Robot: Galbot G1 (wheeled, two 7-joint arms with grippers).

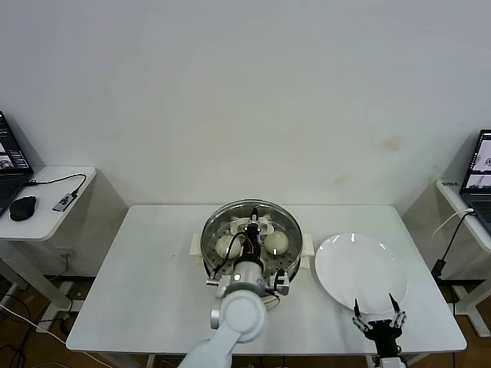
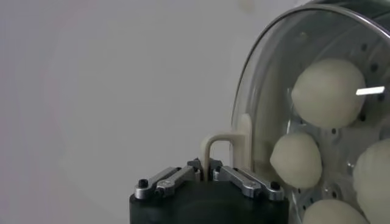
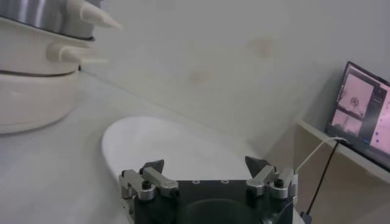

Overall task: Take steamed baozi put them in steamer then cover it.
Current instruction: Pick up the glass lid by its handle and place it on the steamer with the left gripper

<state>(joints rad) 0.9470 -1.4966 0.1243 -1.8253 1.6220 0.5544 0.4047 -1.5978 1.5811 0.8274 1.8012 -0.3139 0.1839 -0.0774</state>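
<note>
- Four baozi (image 2: 327,92) sit in the steamer (image 1: 288,264), under the cover (image 2: 268,103).
- My left gripper (image 2: 208,175) is clamped on the cover's handle (image 2: 226,144).
- My right gripper (image 3: 208,168) hangs wide, holding nothing, over the plate (image 1: 360,268).

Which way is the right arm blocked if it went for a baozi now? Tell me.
Probably not reachable. The baozi sit in the steamer under the glass cover, which the left gripper holds by its handle. The right gripper, fingers open, waits by the empty plate.
</note>
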